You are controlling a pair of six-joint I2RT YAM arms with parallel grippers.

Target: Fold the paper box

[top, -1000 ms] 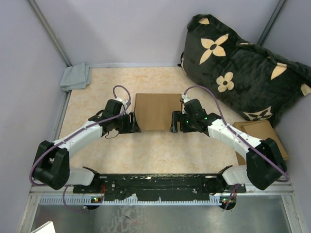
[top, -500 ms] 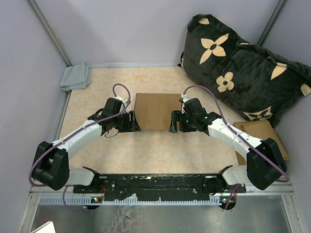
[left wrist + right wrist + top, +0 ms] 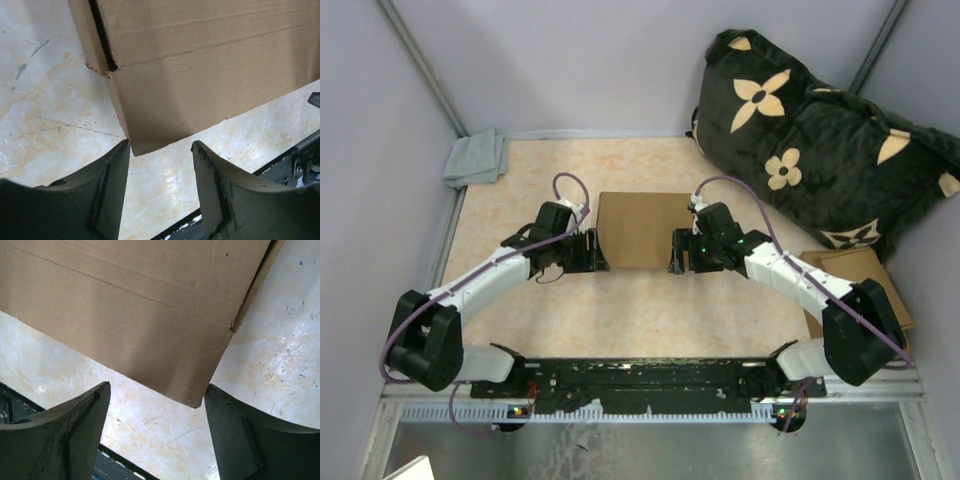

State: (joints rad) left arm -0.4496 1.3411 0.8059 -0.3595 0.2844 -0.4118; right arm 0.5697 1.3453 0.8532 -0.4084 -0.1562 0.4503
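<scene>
Looks like a robotics lab test cell, not a home: plain pale walls [image 3: 580, 60] framed by metal posts [image 3: 420, 62], a marble-look table [image 3: 650, 310], and a left arm [image 3: 485, 275] and right arm [image 3: 790, 275] bolted to a black rail [image 3: 650, 378] at its near edge. The shiny sheet [image 3: 620, 445] below might be a steel bench.

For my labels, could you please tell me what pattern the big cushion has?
The cushion is dark with tan flowers; top view.
</scene>
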